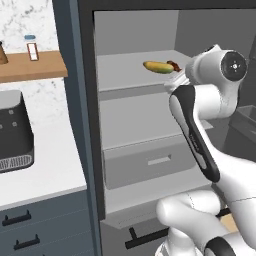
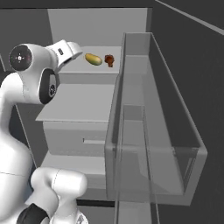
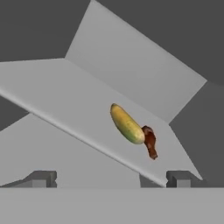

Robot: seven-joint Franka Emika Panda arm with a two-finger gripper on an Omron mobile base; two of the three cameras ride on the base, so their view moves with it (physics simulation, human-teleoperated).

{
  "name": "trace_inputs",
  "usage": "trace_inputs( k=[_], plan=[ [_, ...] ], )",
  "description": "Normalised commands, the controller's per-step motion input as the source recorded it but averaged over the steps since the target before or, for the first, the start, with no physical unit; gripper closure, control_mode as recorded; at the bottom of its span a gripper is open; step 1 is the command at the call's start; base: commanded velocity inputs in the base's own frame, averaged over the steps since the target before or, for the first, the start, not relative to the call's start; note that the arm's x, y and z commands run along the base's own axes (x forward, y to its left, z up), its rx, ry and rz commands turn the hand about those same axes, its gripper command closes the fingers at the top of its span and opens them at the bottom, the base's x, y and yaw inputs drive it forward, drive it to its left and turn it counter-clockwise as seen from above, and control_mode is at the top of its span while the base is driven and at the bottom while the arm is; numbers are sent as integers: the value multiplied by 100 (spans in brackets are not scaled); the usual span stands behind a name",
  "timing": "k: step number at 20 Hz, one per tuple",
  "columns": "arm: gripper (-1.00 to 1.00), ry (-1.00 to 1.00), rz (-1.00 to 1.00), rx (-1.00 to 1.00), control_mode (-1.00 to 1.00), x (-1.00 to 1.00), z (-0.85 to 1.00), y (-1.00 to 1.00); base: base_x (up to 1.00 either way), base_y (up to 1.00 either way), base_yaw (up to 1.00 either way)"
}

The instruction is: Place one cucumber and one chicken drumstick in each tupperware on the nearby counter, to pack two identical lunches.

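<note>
A yellow-green cucumber (image 1: 158, 66) (image 2: 93, 59) (image 3: 127, 124) lies on the upper shelf of the open fridge. A brown chicken drumstick (image 1: 173, 65) (image 2: 109, 60) (image 3: 150, 142) lies just right of it. My gripper (image 3: 111, 179) is open and empty, level with that shelf, short of its front edge and pointing at the two foods. The white counter (image 1: 50, 165) over blue-grey cabinets lies left of the fridge. The tupperware is out of view.
The fridge door (image 2: 153, 109) with its clear bins stands open on the right. A lower shelf and a grey drawer (image 1: 150, 162) sit under the food shelf. A black appliance (image 1: 15, 130) stands on the counter below a wooden wall shelf (image 1: 30, 65).
</note>
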Motion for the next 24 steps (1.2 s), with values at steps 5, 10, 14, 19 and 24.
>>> trace_inputs(
  k=[5, 10, 14, 19, 24],
  plan=[
    [-100, 6, -1, 0, -100, 50, 0, -1, 0, 0, 0],
    [-100, 1, 0, 1, -100, 9, 0, -20, 0, 0, 0],
    [-100, 0, 0, 0, -100, 14, -4, -21, 0, 0, 0],
    [-100, 0, 0, 0, -100, 18, -3, -21, 0, 0, 0],
    [-100, 0, 0, 0, -100, 12, 0, -12, 0, 0, 0]
  ],
)
